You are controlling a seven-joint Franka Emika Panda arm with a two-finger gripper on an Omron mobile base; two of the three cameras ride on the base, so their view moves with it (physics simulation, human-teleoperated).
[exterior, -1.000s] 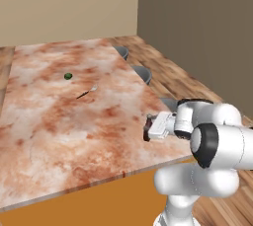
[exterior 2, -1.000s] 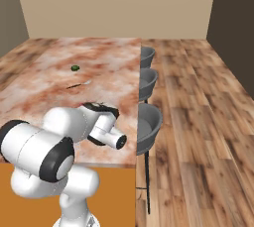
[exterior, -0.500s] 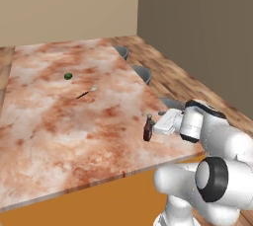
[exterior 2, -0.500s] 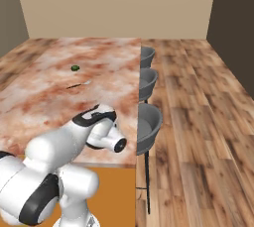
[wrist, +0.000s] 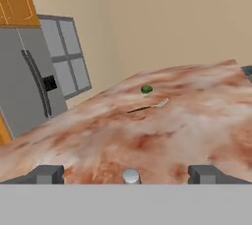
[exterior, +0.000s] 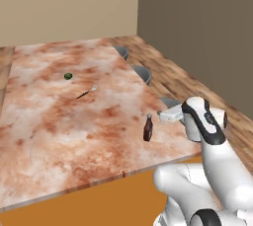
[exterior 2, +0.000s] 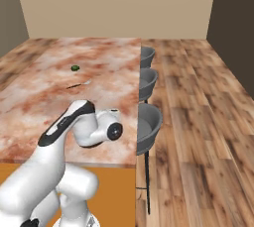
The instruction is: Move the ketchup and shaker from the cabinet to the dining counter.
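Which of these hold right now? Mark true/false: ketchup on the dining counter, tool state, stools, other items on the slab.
1. The ketchup stands upright on the dining counter. True.
2. The tool is shut on the ketchup. False: its jaws are open and it sits beside the bottle, apart from it.
3. Grey stools line one long side of the counter. True.
4. The ketchup lies at the far end next to the small green item. False: it stands near the close edge, well away from it.
5. A spoon lies on the counter near the green item. True.
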